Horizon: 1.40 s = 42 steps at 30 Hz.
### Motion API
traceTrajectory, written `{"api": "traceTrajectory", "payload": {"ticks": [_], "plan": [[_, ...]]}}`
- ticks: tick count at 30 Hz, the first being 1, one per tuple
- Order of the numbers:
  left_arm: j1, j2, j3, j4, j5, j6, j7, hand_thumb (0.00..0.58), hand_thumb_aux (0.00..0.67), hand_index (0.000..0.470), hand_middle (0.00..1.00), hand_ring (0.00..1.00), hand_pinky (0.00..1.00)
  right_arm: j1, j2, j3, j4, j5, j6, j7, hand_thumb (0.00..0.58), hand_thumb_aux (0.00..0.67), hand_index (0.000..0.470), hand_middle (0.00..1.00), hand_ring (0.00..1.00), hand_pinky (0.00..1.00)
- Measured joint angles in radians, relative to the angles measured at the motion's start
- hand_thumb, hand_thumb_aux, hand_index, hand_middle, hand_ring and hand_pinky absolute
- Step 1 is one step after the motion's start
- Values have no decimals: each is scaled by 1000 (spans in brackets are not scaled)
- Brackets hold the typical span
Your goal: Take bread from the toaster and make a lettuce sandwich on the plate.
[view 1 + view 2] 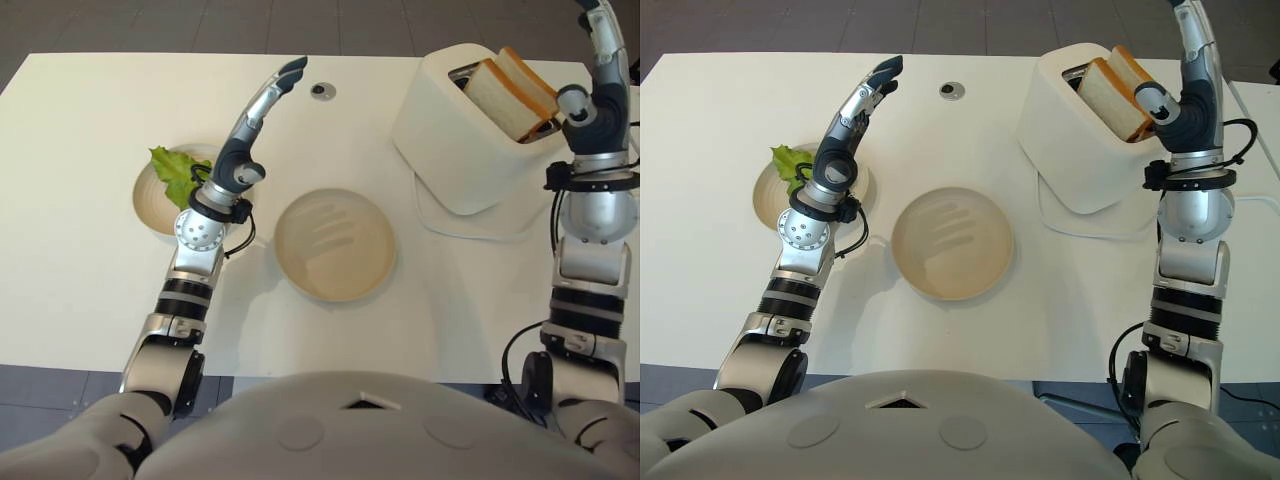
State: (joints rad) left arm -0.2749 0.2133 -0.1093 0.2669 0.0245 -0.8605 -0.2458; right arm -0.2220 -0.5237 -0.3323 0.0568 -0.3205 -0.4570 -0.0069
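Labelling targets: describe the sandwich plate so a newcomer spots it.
On the white table, look left of the white boxy toaster. The round beige plate sits mid-table; unlike the similar dish further left, it is empty, with no green lettuce leaf.

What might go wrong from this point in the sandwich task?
1. Two bread slices lean together out of the toaster; the right hand beside them might pull both at once or nudge the toaster.
2. The left hand is stretched past the lettuce, with its wrist over the dish, so a grab could miss or shove the dish.
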Motion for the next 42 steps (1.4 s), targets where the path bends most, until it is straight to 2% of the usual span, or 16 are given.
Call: {"api": "traceTrajectory", "payload": {"ticks": [6, 7, 8, 9, 10, 11, 12, 13, 20, 21, 22, 23, 31, 35, 38, 42], "plan": [[-1, -1, 0, 4, 0, -2, 0, 0, 0, 0, 0, 0, 0, -53, -67, 6, 377, -16, 61, -63, 0, 0, 0, 0, 0, 0], [-1, 0, 0, 4, 0, -1, 0, 0, 0, 0, 0, 0, 0, -65, -75, 16, 422, -16, 60, -67, 251, 166, 116, 0, 0, 0], [-1, 0, 0, 4, 0, -1, 0, 0, 0, 0, 0, 0, 0, -74, -82, 25, 458, -16, 58, -68, 355, 252, 177, 0, 0, 0], [-1, -1, -1, 4, 0, -1, 0, 0, 0, 0, 0, 0, 0, -77, -89, 37, 481, -16, 57, -68, 357, 255, 179, 0, 0, 0], [-1, -1, -1, 4, 0, -1, 0, 0, 0, 0, 0, 0, 0, -78, -91, 46, 497, -14, 54, -70, 458, 363, 254, 0, 0, 0], [-1, -1, -1, 4, 0, -1, -1, 0, 0, 0, 0, 0, 0, -78, -93, 52, 505, -6, 42, -72, 489, 405, 284, 0, 0, 0], [-1, 0, -1, 4, 0, -1, -1, 0, 0, 0, 0, 0, 0, -82, -100, 58, 507, -1, 29, -73, 535, 483, 339, 0, 0, 0], [-1, 0, -1, 4, 0, 0, -2, 0, 0, 0, 0, 0, 0, -88, -106, 67, 507, 5, 17, -72, 579, 641, 450, 0, 0, 0], [1, 0, -1, 2, 0, 0, -2, 0, 0, 0, 0, 0, 0, -84, -117, 90, 479, 27, -9, -76, 580, 670, 470, 47, 47, 47], [2, 0, -1, 1, 0, 0, -2, 0, 0, 0, 0, 0, 0, -77, -117, 88, 467, 31, -11, -81, 580, 670, 470, 239, 239, 239], [4, 0, -1, 1, 0, 1, -2, 0, 0, 0, 0, 0, 0, -71, -116, 86, 455, 43, -19, -93, 580, 670, 470, 702, 702, 702], [5, 0, -1, 0, 0, 1, -2, 0, 0, 0, 0, 0, 0, -71, -115, 81, 441, 47, -30, -99, 580, 670, 470, 1000, 1000, 1000], [3, 27, 32, 5, 97, 0, 39, 0, 0, 0, 0, 0, 0, -53, -75, 2, 263, 124, -155, -189, 580, 670, 470, 1000, 1000, 1000], [-24, 153, 97, 38, 309, 18, 128, 0, 0, 0, 0, 0, 0, -32, -40, -27, 129, 164, -209, -198, 580, 670, 470, 1000, 1000, 1000], [-36, 327, 115, 109, 604, 144, 275, 0, 0, 0, 0, 0, 0, -12, -16, -26, -5, 231, -224, -159, 580, 670, 470, 1000, 1000, 1000], [-27, 494, 95, 192, 794, 305, 350, 0, 0, 0, 0, 0, 0, 27, -4, 33, -181, 349, -177, -53, 580, 670, 470, 1000, 1000, 1000]]}}
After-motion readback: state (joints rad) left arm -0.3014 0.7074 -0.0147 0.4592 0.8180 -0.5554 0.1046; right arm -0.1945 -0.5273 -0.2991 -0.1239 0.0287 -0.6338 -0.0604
